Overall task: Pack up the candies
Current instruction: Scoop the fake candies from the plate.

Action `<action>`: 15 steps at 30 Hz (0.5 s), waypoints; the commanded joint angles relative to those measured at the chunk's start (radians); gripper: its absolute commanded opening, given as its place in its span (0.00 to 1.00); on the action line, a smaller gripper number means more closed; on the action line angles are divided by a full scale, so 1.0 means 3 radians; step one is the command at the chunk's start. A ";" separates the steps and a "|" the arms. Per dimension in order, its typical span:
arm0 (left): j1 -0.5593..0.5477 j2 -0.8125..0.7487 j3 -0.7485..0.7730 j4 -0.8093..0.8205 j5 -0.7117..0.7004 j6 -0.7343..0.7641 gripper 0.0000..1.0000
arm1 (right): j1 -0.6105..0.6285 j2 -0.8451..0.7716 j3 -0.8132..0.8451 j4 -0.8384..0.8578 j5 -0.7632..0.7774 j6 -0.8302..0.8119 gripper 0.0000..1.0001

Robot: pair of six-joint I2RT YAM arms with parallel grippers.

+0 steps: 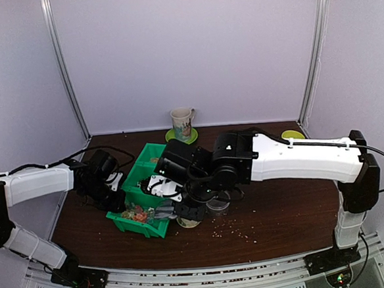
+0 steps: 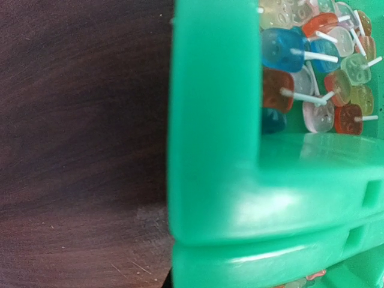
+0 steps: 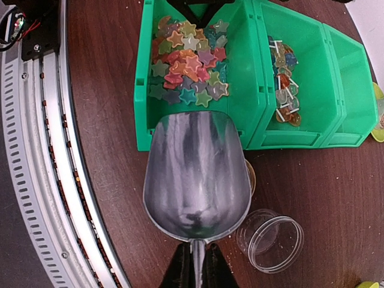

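Just now the right claw (image 3: 195, 271) is clamped narrow on the thin handle of a metal scoop (image 3: 195, 174), one dark finger on each side of it. The scoop's bowl points left, away from the claw, and its front lip sits at the rim of the near bin (image 3: 144, 108), the nearest in a row of green bins that runs from near to far on the surface (image 1: 282, 210). The candies (image 3: 189, 60) lie heaped inside that near bin: small star-shaped pieces in orange, yellow, green, blue and brownish tones. They sit just past the scoop's lip, a full scoop-length away from the claw, and none touch the fingers. From the top view the claw hangs on the right side of this bin, well above the surface.

Next along, the middle bin (image 3: 288, 141) holds flat lollipops (image 3: 283, 90) with white sticks. The left claw (image 1: 111, 189) is on the left side of the bins, close against their wall. Its wrist camera shows only a green bin corner and the lollipops beyond it, with no fingers in view, but the claw stands nearly closed.

A clear jar (image 3: 270, 240) stands mouth up on the surface just right of the scoop, apart from it. Small crumbs (image 1: 234, 230) are scattered on the surface near the jar
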 commanded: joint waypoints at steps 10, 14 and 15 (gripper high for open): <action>-0.0080 -0.0162 0.0300 0.0381 -0.0138 0.0077 0.00 | 0.0001 0.0483 0.0590 -0.0417 0.0265 -0.0030 0.00; -0.0085 -0.0158 0.0447 0.0221 -0.0207 0.0109 0.00 | 0.0006 0.0706 0.0883 -0.0556 0.0317 -0.0042 0.00; -0.0084 -0.0149 0.0494 0.0175 -0.0235 0.0125 0.00 | 0.0005 0.0752 0.0926 -0.0574 0.0323 -0.0047 0.00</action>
